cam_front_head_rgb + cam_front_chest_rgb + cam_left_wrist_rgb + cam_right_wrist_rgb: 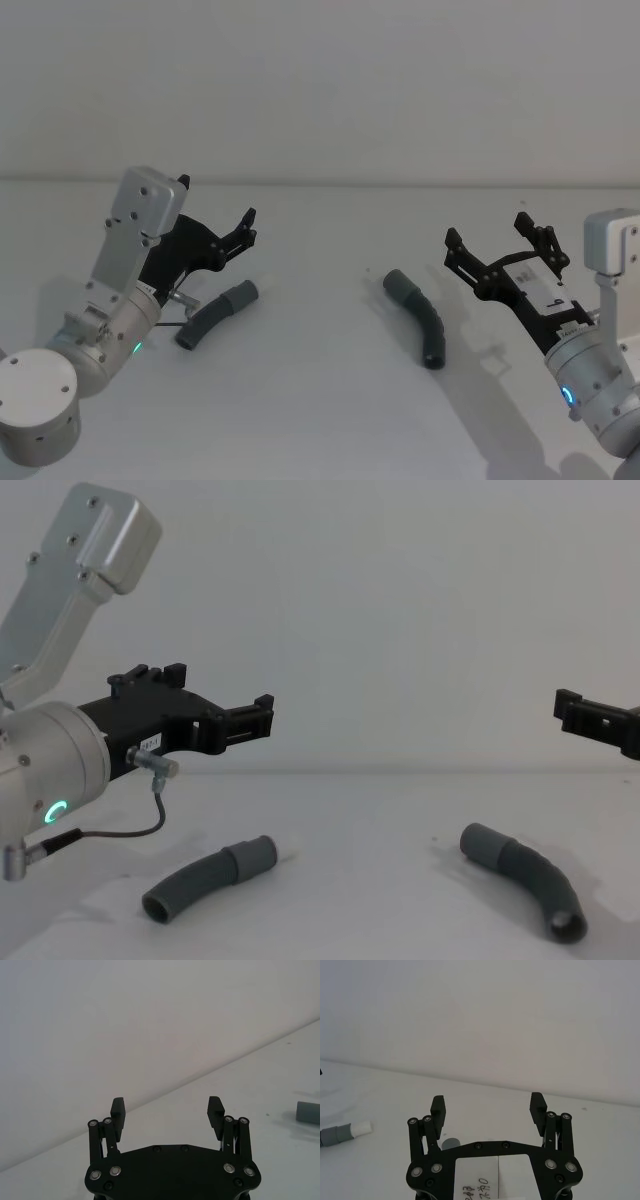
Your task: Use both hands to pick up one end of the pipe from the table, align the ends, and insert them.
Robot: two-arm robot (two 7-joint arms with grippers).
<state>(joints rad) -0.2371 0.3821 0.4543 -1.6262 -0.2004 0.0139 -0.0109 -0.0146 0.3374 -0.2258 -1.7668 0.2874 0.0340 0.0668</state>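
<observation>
Left tool [222, 688], on a silver wrist [50, 770] with a green ring light [55, 810], hangs released and empty above the left side of the worktop [320, 400]. The left hose piece [215, 313] lies flat below it, its cuff [255, 857] and white tip [361, 1128] pointing right. Right tool [487, 232] hovers at the right, jaws spread and empty; the right hose piece [420, 315] lies on the worktop just to its left, cuff end [398, 285] far, well apart from the other piece.

The left hose piece [205, 878] and the right hose piece [527, 877] lie well apart on the table [360, 910]; the left gripper [220, 690] hangs above, fingers spread.
</observation>
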